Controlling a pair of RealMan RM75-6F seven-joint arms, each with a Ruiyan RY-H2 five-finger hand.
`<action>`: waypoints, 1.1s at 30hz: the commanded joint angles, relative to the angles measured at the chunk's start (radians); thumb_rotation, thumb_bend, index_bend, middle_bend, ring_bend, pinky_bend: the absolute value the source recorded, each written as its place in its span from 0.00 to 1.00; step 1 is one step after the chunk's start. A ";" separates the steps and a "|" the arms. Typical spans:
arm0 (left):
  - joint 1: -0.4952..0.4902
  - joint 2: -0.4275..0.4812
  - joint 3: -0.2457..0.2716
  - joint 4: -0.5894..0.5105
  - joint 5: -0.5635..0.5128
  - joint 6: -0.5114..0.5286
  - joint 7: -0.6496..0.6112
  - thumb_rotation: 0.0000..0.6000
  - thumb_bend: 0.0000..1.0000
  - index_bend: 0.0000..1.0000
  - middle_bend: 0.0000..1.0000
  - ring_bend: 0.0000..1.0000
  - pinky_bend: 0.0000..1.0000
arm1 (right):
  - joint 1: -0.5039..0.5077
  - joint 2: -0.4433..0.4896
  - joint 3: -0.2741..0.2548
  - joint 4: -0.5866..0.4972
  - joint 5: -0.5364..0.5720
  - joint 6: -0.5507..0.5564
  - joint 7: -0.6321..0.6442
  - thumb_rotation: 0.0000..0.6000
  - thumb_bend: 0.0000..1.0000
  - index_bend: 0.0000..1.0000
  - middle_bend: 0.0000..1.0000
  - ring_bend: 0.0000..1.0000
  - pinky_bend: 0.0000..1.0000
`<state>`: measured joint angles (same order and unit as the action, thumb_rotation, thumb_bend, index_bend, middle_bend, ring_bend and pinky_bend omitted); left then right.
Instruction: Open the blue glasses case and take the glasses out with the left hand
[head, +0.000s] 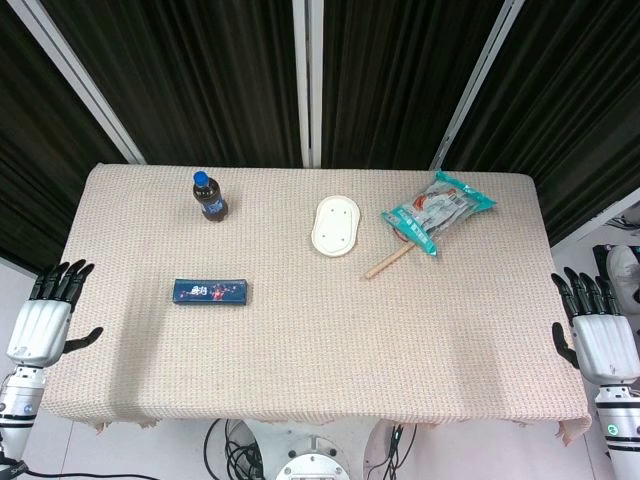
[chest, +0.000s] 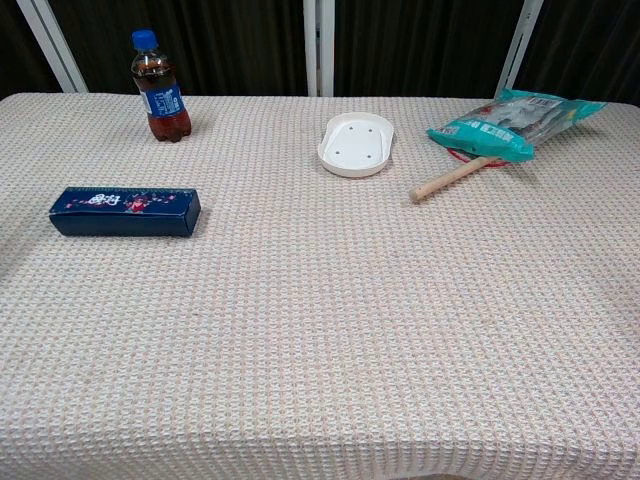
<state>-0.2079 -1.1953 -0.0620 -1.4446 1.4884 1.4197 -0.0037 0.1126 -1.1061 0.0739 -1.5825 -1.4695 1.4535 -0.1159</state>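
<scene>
While both hands hung off the table edges with fingers spread and holding nothing, the closed blue glasses case (head: 210, 291) lay nearer the left hand (head: 45, 322) than the right hand (head: 598, 335).

Beige-clothed table (head: 330, 340) before black pleated curtains (head: 210, 80), white posts (head: 308, 80).

Stick (chest: 449, 180) end under packet (chest: 512, 123)
</scene>
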 joint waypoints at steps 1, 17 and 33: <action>-0.001 -0.002 -0.001 -0.001 -0.003 -0.003 0.002 1.00 0.15 0.05 0.03 0.00 0.06 | 0.001 -0.001 0.001 0.002 0.000 -0.001 0.002 1.00 0.48 0.00 0.00 0.00 0.00; -0.023 0.026 0.011 -0.054 0.043 -0.025 -0.034 1.00 0.15 0.05 0.04 0.00 0.06 | 0.010 0.003 0.009 0.003 -0.001 -0.009 0.014 1.00 0.48 0.00 0.00 0.00 0.00; -0.203 -0.032 -0.033 -0.153 0.005 -0.261 -0.001 1.00 0.15 0.06 0.08 0.00 0.06 | 0.024 0.020 0.018 -0.014 -0.008 -0.016 0.034 1.00 0.48 0.00 0.00 0.00 0.00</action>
<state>-0.3935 -1.2076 -0.0871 -1.6021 1.5093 1.1781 -0.0081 0.1393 -1.0876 0.0924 -1.5977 -1.4762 1.4334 -0.0852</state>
